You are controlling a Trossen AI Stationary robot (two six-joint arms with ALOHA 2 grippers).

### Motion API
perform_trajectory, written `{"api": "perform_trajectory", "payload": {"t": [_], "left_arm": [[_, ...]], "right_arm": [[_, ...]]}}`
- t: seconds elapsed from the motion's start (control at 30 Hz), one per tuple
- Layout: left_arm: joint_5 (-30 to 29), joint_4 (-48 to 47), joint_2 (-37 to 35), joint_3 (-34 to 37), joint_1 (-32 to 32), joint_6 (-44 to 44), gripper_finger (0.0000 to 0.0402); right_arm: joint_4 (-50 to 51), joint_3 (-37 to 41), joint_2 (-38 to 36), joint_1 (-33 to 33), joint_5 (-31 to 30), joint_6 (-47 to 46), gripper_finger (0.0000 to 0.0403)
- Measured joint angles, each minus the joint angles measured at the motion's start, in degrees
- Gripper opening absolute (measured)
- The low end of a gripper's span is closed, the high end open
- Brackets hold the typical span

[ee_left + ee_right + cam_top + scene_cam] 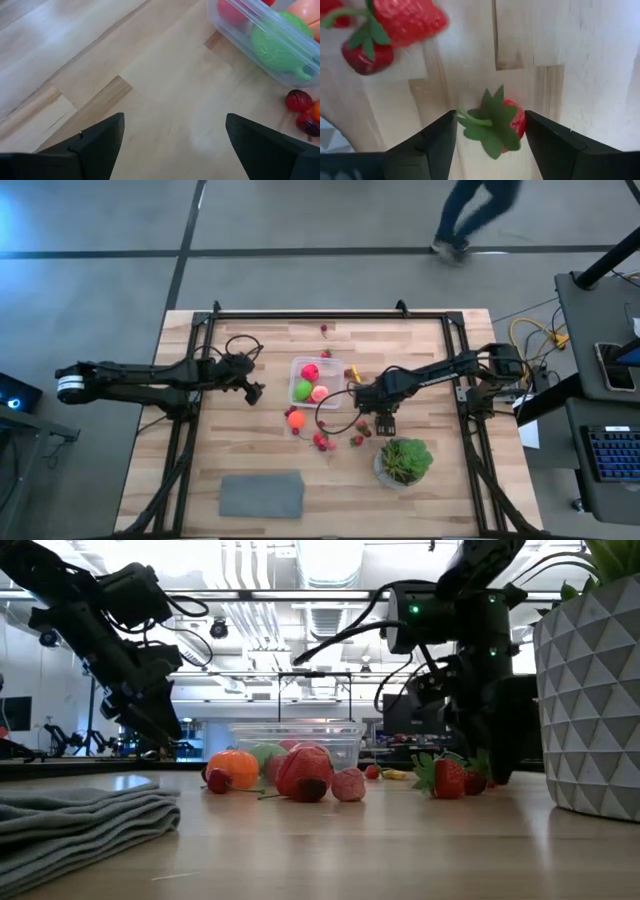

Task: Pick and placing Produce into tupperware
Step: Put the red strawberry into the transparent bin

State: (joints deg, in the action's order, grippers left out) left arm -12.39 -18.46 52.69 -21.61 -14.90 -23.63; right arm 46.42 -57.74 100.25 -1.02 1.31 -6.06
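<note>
The clear tupperware (312, 380) sits mid-table and holds a red, a lime-green (277, 42) and a peach fruit. An orange fruit (295, 418) and several small strawberries (322, 442) lie on the wood just near of it. My right gripper (385, 420) is down at the table between the box and the plant, part open around one strawberry (512, 122). My left gripper (255, 390) hangs open over bare wood left of the box. My right gripper has the strawberry between its two open fingers (545, 140). The green leaf cap (487, 127) faces one finger and the red body (517, 122) faces the other. The fingers point down from above, and the strawberry is at table level (475, 780).
A leafy plant in a white faceted pot (403, 462) stands close by the right gripper on its near side. A grey mat (262, 494) lies near the front edge. Loose strawberries (326, 327) lie toward the far edge. A person walks past beyond the table (470, 220).
</note>
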Motion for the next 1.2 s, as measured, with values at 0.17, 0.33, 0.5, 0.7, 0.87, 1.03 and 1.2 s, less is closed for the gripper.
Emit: {"api": "perform_trajectory", "payload": {"t": [0.17,0.33,0.5,0.7,0.87,1.03,1.2], "left_arm": [[2.2,0.0,0.0,0.0,0.0,0.0,0.0334],[2.3,0.0,0.0,0.0,0.0,0.0,0.0334],[2.3,0.0,0.0,0.0,0.0,-0.1,0.0334],[2.2,0.0,0.0,0.0,0.0,-0.1,0.0334],[2.2,1.0,0.0,-0.1,0.0,-0.1,0.0334],[2.1,1.9,0.0,-0.1,0.0,-0.1,0.0334],[2.1,1.9,0.0,-0.1,0.0,-0.1,0.0334]], "right_arm": [[0.1,0.5,0.0,0.0,-2.3,0.0,0.0221],[-0.1,0.3,0.0,0.0,-3.1,0.0,0.0211],[0.0,0.3,0.0,-0.1,-3.0,0.1,0.0184],[1.4,0.1,-0.3,-0.1,-2.6,0.1,0.0153],[4.0,-2.9,-1.3,-0.1,-0.3,-0.2,0.0145],[3.3,-10.4,-2.3,0.9,-0.3,-0.8,0.0157],[-3.2,-17.4,-1.9,5.2,0.0,-0.8,0.0159]]}}
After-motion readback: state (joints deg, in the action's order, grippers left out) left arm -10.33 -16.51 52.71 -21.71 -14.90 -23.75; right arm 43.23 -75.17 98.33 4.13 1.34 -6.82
